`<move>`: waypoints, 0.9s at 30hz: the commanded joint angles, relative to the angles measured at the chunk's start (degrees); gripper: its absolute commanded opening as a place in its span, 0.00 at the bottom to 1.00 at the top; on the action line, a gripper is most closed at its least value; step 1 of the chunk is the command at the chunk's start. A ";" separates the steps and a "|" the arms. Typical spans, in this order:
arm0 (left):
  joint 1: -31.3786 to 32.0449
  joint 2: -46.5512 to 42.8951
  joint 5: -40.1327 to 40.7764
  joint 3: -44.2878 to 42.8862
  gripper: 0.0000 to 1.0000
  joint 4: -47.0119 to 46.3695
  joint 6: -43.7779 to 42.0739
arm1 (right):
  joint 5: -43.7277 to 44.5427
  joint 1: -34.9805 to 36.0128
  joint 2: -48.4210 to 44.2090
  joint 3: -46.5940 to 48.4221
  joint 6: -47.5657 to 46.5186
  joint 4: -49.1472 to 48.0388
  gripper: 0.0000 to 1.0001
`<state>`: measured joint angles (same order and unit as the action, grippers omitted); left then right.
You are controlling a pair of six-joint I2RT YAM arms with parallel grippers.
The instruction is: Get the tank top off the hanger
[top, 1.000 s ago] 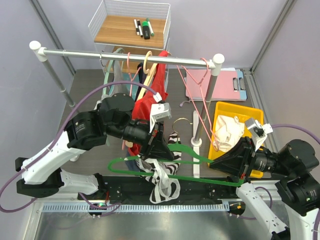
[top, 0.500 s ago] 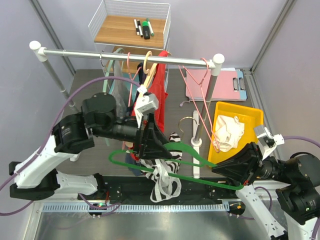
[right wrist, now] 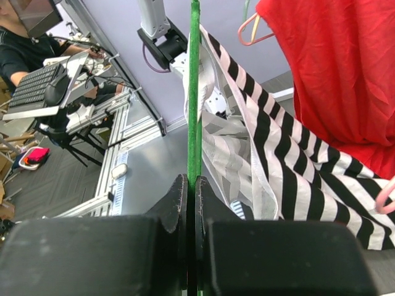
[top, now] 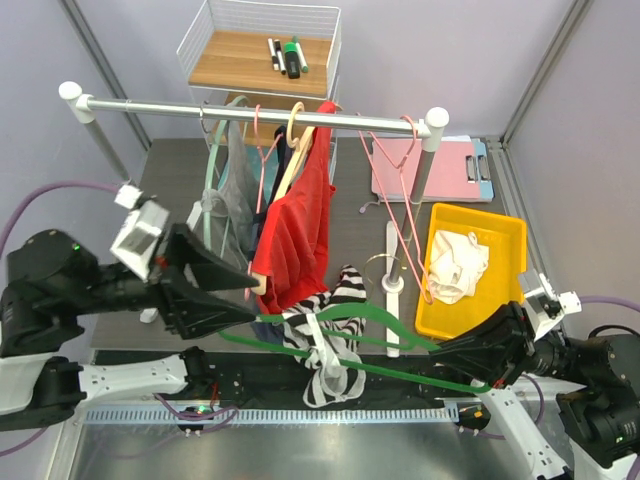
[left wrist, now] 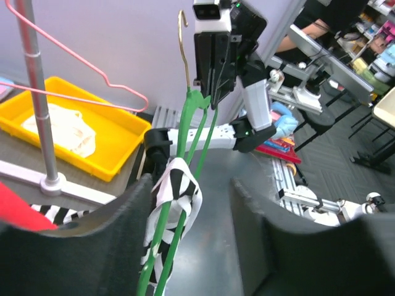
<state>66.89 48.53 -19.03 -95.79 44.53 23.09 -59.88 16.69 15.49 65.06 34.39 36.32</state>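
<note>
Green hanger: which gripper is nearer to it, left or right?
Right. The right gripper has its jaws shut on the green hanger; the left gripper stands open near its other end, gripping nothing.

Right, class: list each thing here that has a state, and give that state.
green hanger: off the rail, gripped at one end.
striped tank top: bunched on the green hanger.
right tool: shut on the green hanger.
left tool: open, holding nothing.
red shirt: hanging from the rail.
yellow bin: holds white cloth.
</note>
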 commanded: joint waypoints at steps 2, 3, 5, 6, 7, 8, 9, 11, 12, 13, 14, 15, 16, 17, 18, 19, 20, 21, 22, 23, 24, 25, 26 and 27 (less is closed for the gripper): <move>-0.01 -3.36 -4.41 4.64 0.45 -0.41 -4.36 | -4.89 -0.17 -2.74 1.56 0.32 -0.81 0.01; -0.01 -3.44 -5.22 5.08 0.42 -0.24 -5.15 | -5.07 -0.16 -2.83 1.74 1.02 -0.89 0.01; -0.01 -3.10 -5.32 5.35 0.38 1.51 -7.96 | -5.16 -0.16 -3.44 2.09 1.47 -1.07 0.01; -0.01 -2.66 -4.80 5.26 0.34 2.22 -8.93 | -5.34 -0.16 -3.44 2.53 1.82 -1.68 0.01; -0.01 -1.96 -4.62 5.09 0.33 2.92 -9.72 | -5.42 -0.16 -3.71 2.70 2.69 -1.95 0.01; -0.01 -1.43 -4.62 4.91 0.34 4.23 -10.43 | -5.43 -0.16 -3.80 2.88 3.13 -2.47 0.01; -0.01 -0.81 -6.62 4.74 0.35 5.03 -11.57 | -5.34 -0.16 -3.80 3.40 3.40 -2.83 0.01; -0.01 0.77 -9.87 5.17 0.36 5.56 -12.45 | -5.43 -0.16 -3.45 3.76 3.93 -3.27 0.01; -0.01 0.95 -11.37 5.69 0.38 5.13 -12.81 | -5.43 -0.16 -3.36 4.28 4.10 -3.36 0.01; -0.01 1.04 -14.08 7.27 0.39 4.69 -12.98 | -5.43 -0.25 -3.27 4.29 4.10 -3.53 0.01; -0.01 0.86 -14.98 7.98 0.39 4.08 -13.07 | -5.43 -0.17 -3.09 4.46 4.19 -3.62 0.01; -0.01 0.77 -15.68 8.68 0.41 3.11 -13.07 | -5.34 -0.16 -3.01 4.46 4.19 -3.88 0.01; -0.01 0.60 -17.52 9.91 0.42 2.58 -13.42 | -5.42 -0.25 -2.92 4.38 4.28 -3.97 0.01; -0.01 0.16 -18.58 10.44 0.43 2.40 -13.60 | -5.43 -0.17 -2.83 4.38 4.11 -4.06 0.01; -0.01 -0.02 -19.98 10.88 0.46 2.14 -14.03 | -5.51 -0.16 -2.66 4.12 4.10 -4.23 0.01; -0.01 -0.28 -22.43 11.76 0.47 1.61 -14.56 | -5.51 -0.08 -2.48 4.03 4.10 -4.41 0.01; -0.01 -0.98 -23.59 12.11 0.48 1.26 -14.83 | -5.60 -0.16 -2.48 3.94 4.10 -4.41 0.01; -0.01 -1.33 -24.56 13.07 0.52 0.82 -15.00 | -5.69 -0.16 -2.39 3.76 4.02 -4.67 0.01; -0.01 -1.68 -25.52 13.34 0.53 0.38 -15.70 | -5.78 -0.16 -2.30 3.67 4.02 -4.76 0.01; -0.01 -2.12 -25.80 13.52 0.56 0.03 -15.71 | -5.78 -0.16 -2.39 3.50 3.93 -4.85 0.01; -0.01 -2.21 -25.88 13.96 0.58 -0.41 -15.62 | -5.78 -0.25 -2.30 3.24 3.93 -5.20 0.01; -0.01 -2.21 -26.41 14.05 0.59 -0.59 -15.62 | -5.86 -0.17 -2.30 3.15 4.02 -5.38 0.01; -0.01 -2.04 -28.33 14.14 0.63 -0.68 -15.71 | -5.87 -0.16 -2.30 2.97 3.93 -5.46 0.01; -0.01 -1.69 -28.87 14.14 0.65 -0.33 -15.88 | -5.78 -0.25 -2.30 2.71 3.93 -5.47 0.01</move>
<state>66.87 47.44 -41.36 -81.49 47.27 8.62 -65.73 16.64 11.88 67.92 37.12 35.16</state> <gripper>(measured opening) 0.616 0.055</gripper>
